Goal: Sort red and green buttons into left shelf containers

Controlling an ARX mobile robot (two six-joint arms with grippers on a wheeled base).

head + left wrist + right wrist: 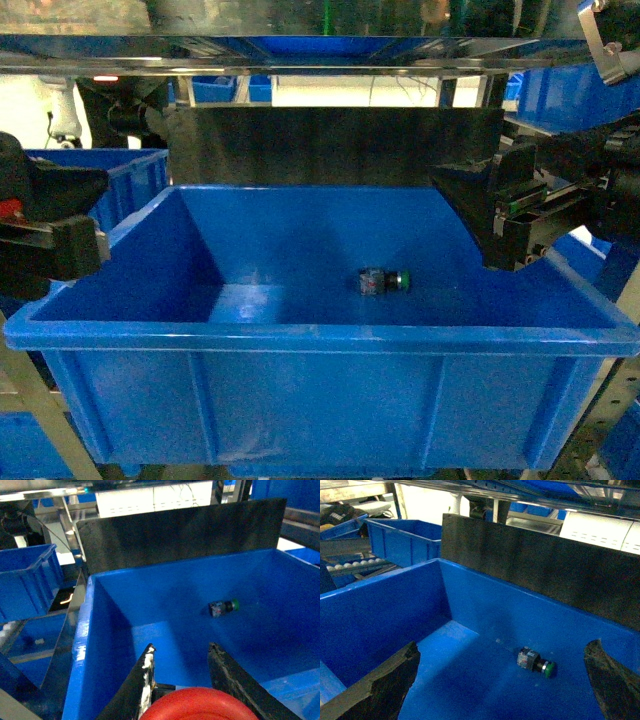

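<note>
A green button point(385, 281) lies on its side on the floor of the big blue bin point(300, 335), cap pointing right. The same button point(223, 608) shows in the left wrist view and again point(536, 661) in the right wrist view. My left gripper point(182, 647) is over the bin's near left part, shut on a red button point(200, 706) whose round cap fills the space between the fingers. In the head view that gripper point(75, 245) sits at the bin's left rim. My right gripper point(502, 647) hangs wide open and empty above the bin, at the bin's right rim point(510, 225).
A second blue bin point(130, 175) stands on the shelf to the left, also seen from the left wrist point(25, 580). A dark panel point(340, 145) rises behind the big bin. A metal shelf rail point(300, 60) runs overhead, with more blue bins point(575, 95) at the right.
</note>
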